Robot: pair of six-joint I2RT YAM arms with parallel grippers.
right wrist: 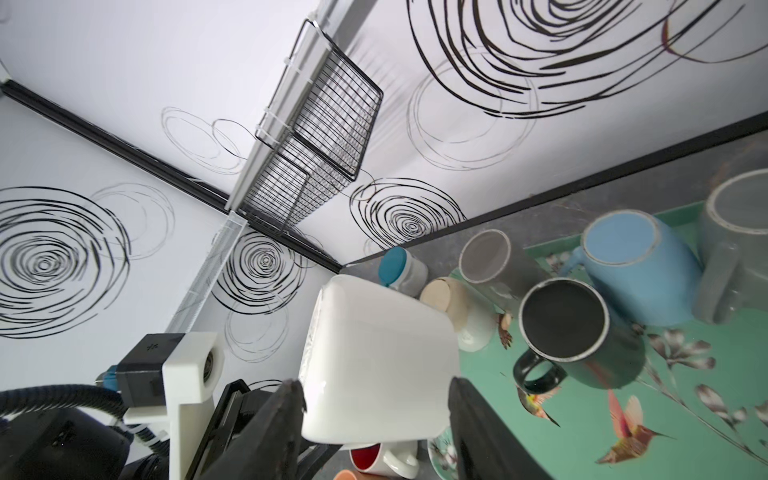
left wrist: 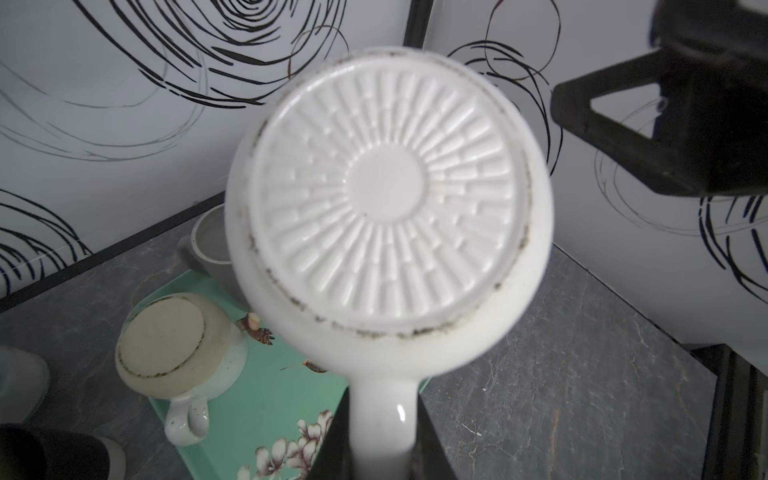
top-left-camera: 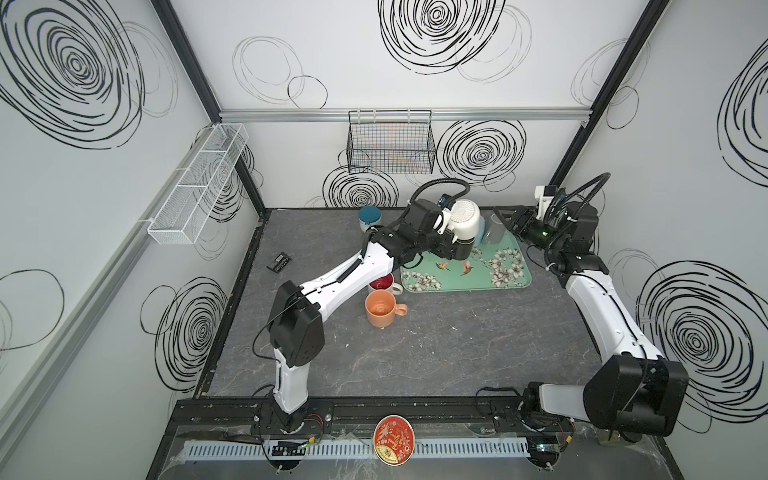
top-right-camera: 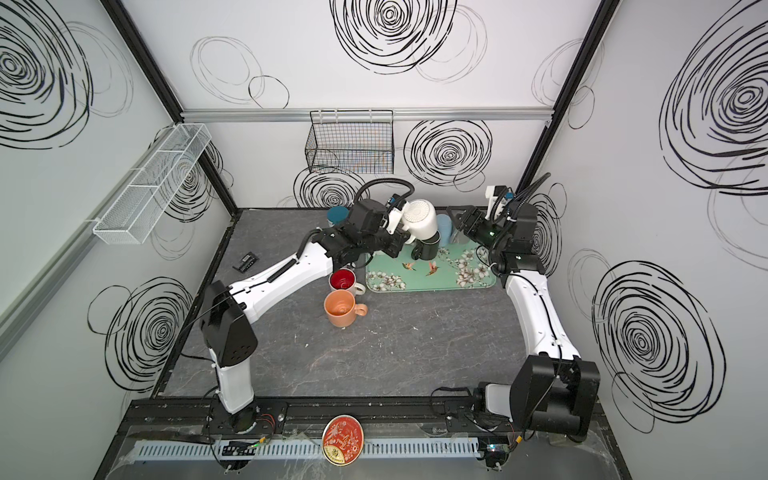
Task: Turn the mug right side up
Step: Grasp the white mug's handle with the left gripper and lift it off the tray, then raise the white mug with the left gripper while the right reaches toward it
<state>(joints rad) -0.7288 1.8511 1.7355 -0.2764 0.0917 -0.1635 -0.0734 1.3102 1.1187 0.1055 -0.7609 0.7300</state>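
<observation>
mug [top-left-camera: 465, 222] upside down in left claw [left wrist: 381, 440]

White mug [top-right-camera: 422, 220] (base up), held by left gripper [top-right-camera: 409, 237], above tray [top-right-camera: 440, 277]

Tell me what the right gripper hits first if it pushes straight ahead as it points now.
The white mug: its side sits just ahead of the right gripper, in line with its open fingers, held base-up by the left gripper on its handle. How close is unclear.
</observation>
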